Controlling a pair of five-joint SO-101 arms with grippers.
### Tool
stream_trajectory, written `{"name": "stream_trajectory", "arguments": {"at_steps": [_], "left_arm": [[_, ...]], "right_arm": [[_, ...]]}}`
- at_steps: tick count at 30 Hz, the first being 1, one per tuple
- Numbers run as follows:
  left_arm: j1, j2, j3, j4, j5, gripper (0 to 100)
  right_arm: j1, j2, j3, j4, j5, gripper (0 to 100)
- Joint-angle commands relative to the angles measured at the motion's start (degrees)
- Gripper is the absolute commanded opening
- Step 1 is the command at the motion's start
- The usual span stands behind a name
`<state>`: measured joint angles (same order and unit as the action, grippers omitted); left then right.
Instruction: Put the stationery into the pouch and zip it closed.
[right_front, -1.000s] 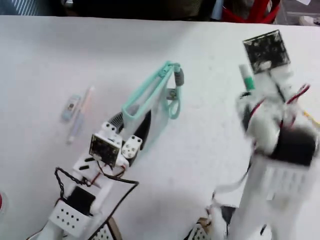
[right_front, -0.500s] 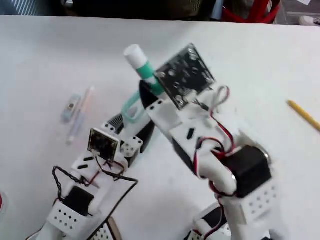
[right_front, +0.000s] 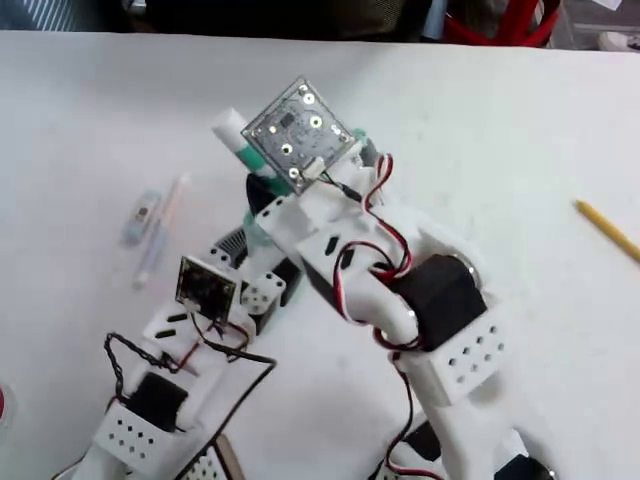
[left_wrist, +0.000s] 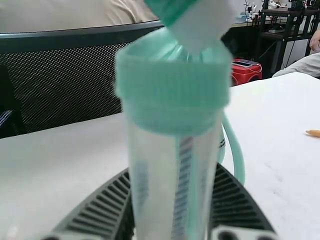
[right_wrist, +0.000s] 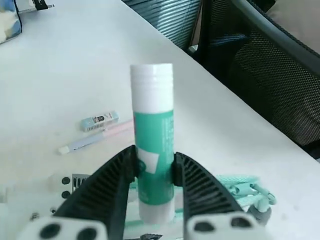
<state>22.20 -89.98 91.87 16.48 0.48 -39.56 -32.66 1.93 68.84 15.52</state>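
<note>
Right pincer (right_wrist: 154, 158) clamping glue stick (right_wrist: 151, 100), just above pouch (left_wrist: 172, 92)

The right arm (right_front: 380, 280) is covering most of the pouch (left_wrist: 172, 100) in the high view; the glue stick (left_wrist: 200, 22) is showing blurred and running off the left wrist view's edge.

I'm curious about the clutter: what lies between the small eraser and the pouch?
A pastel pen, right beside the eraser; then bare table up to the pouch, seen in the high view.

Robot arms over a white worktop (right_front: 480, 120).
The right arm (right_front: 440, 300) holds a glue stick (right_front: 238, 140); a pencil (right_front: 607, 230) lies apart.
</note>
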Motion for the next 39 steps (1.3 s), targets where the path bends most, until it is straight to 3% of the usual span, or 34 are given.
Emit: {"name": "stream_trajectory", "arguments": {"at_steps": [1, 8, 11, 16, 25, 31, 39], "left_arm": [[-0.48, -0.48, -3.69, 0.0, 0.26, 19], [-0.48, -0.48, -3.69, 0.0, 0.26, 19], [-0.48, -0.48, -3.78, 0.0, 0.26, 19], [-1.45, -0.48, -3.78, 0.0, 0.26, 19], [-1.71, -0.31, -3.43, -1.58, 0.26, 19], [-1.71, -0.22, -3.43, -1.49, 0.26, 19], [-1.71, -0.22, -3.43, -1.49, 0.26, 19]], "right_arm": [[0.22, -0.04, 2.81, -5.23, -0.62, 1.8], [0.04, -1.89, 10.73, -13.14, -2.55, 1.8], [0.13, -6.64, 16.35, -19.12, -6.51, 1.8], [0.48, -14.99, 27.34, -24.92, -6.68, 1.7], [3.65, -23.69, 32.7, -22.46, -6.59, 2.3], [3.74, -24.48, 32.7, -19.38, -6.59, 20.4], [4.09, -24.31, 28.13, -16.31, -6.59, 19.7]]}}
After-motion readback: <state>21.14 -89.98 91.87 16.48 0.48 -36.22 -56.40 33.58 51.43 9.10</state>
